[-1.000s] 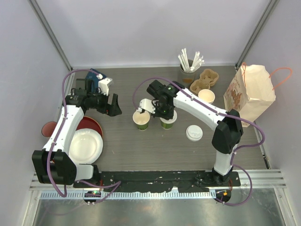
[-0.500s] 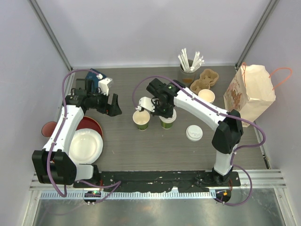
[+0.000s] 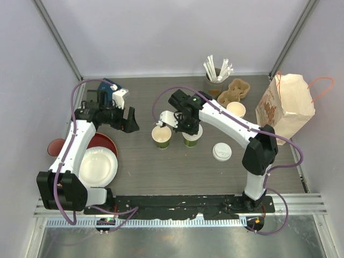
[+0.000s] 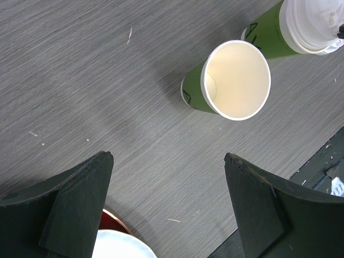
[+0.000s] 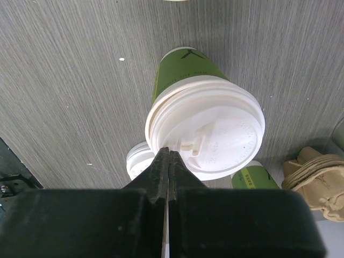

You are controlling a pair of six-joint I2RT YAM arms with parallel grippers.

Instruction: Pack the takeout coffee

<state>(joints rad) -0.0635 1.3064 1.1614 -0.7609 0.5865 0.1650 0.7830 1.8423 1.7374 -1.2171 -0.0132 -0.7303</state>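
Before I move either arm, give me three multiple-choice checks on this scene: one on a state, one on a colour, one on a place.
1. The left hand is:
A. shut on a cup
B. open, holding nothing
C. shut on a lid

2. The sides of the open cup and the lidded cup are:
A. red
B. blue
C. green

3. The loose lid lies:
A. on the table, to the right of the lidded cup
B. on the open cup
C. in the left hand

Answers:
1 B: the left wrist view shows its fingers wide apart with only bare table between them.
2 C: both wrist views show green sides.
3 A: the top view shows it flat on the wood, by itself.
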